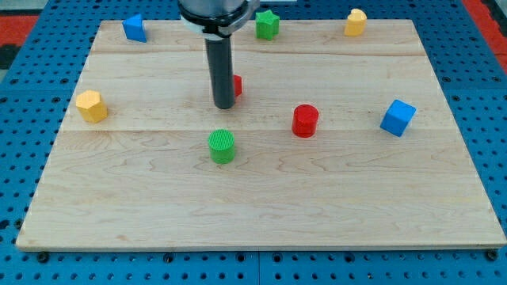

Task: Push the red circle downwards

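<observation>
Red circle (305,120) stands near the middle of the desk (261,214), well to the view's right of my tip (224,105); my tip touches a second red block (237,85), mostly hidden behind the rod. I carry no pincer, only the rod, holding nothing; a green round block (223,146) sits just below my tip.

Red block (237,85) mostly behind rod (223,71)
</observation>
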{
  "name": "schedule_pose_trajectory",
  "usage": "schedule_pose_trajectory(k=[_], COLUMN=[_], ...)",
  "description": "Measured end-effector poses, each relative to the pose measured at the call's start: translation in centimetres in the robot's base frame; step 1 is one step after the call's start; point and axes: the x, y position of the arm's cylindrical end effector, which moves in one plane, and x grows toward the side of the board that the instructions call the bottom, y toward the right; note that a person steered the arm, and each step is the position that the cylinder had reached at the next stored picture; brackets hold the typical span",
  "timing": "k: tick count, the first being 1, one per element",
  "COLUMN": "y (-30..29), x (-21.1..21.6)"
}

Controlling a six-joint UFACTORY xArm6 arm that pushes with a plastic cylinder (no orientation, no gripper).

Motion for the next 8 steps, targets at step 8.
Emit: schedule_pose_trajectory(k=[8], y=[10.9], x=[1.4])
